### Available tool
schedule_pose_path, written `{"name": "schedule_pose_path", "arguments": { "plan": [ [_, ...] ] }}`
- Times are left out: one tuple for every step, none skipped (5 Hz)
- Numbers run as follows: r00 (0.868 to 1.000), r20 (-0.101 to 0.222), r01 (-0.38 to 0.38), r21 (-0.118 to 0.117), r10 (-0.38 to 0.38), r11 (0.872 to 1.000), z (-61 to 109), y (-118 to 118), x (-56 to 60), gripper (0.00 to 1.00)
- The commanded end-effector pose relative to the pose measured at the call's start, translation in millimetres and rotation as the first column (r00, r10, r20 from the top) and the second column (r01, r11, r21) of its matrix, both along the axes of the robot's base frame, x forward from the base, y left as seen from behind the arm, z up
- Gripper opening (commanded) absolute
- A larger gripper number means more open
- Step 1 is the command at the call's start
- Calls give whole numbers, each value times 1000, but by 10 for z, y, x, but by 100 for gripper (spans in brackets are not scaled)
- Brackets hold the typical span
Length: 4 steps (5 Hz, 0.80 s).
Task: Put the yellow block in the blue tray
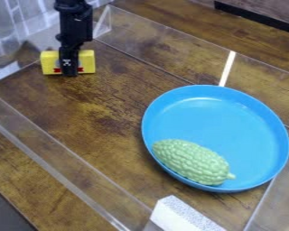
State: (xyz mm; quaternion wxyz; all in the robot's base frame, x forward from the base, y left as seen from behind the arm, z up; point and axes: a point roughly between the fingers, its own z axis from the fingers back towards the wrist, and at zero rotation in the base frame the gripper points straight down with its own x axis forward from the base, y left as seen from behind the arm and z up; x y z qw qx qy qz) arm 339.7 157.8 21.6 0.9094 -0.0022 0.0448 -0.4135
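The dark fingers point(71, 65) look closed together on the yellow block point(51, 63), which sits directly between them, and I think it could turn or slip out if their hold is shallow, or rub on the clear wall close beside them if they move sideways too early. Well apart from these fingers, the green gourd point(191, 161) lies in the blue tray point(219, 113), so a careless release might knock it; the farther fingertip and the middle of the block's face are hidden from me
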Motion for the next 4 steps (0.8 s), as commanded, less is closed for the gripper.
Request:
{"name": "schedule_pose_path", "arguments": {
  "plan": [
    [996, 80, -39, 42, 36, 998, 441, 116, 17, 0],
    [996, 73, -58, 44, 54, 997, 527, 111, -14, 0],
    [995, 69, -75, 46, 71, 996, 614, 93, -54, 0],
    [990, 80, -125, 68, 119, 990, 881, 43, -150, 0]
  ]
}}
